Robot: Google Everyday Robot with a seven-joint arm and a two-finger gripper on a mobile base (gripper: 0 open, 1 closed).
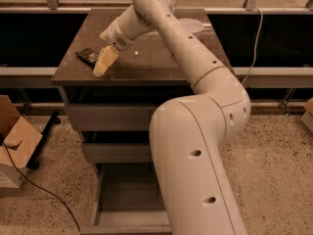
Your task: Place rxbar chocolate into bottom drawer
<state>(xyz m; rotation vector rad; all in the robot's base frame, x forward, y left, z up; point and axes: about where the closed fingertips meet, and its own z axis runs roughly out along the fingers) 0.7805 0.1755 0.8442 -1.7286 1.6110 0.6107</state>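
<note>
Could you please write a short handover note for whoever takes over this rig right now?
End effector: down at the front left of the cabinet top, right beside the rxbar chocolate.
Rxbar chocolate: lying flat on the cabinet top, not lifted.
Bottom drawer: pulled open below.
Done: drawer open, arm at the bar.
Left: grasp the bar, carry it down, release it in the drawer.
</note>
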